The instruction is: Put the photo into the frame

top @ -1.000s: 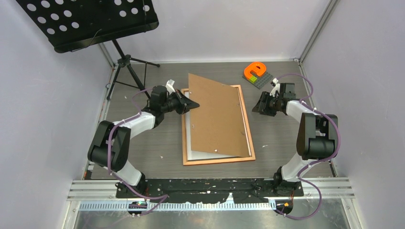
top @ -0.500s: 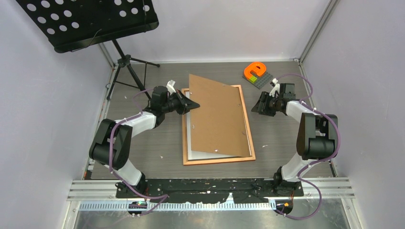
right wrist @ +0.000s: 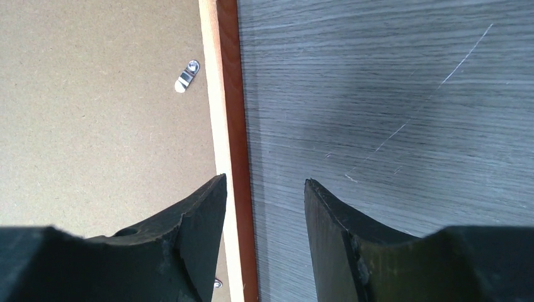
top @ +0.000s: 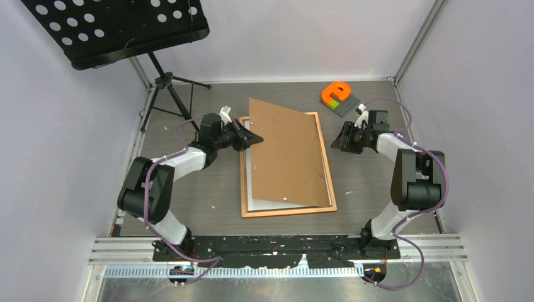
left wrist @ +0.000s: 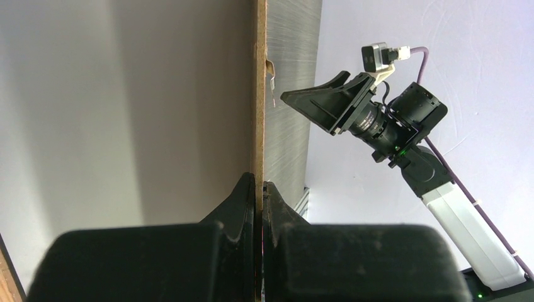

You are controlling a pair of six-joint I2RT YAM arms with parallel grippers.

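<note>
Left gripper (top: 255, 138) is pressed together on the left edge of the backing board (top: 286, 151), centre of the top view. The board sits skewed, its upper left corner hanging past the frame (top: 289, 212). The photo (top: 250, 189) lies white back up inside the frame, showing as a strip along the left and bottom rails. So I judge the photo is in and the step now is seating the board over it. Right gripper (right wrist: 264, 182) is spread and holds nothing; both fingers are over the table, just right of the frame's right rail. To do it well I'd rotate the board square to the rails first, then lower it flat, not slide it, or the photo may drag. I'd use the right fingers as a stop and watch the metal clip (right wrist: 186, 75).
</note>
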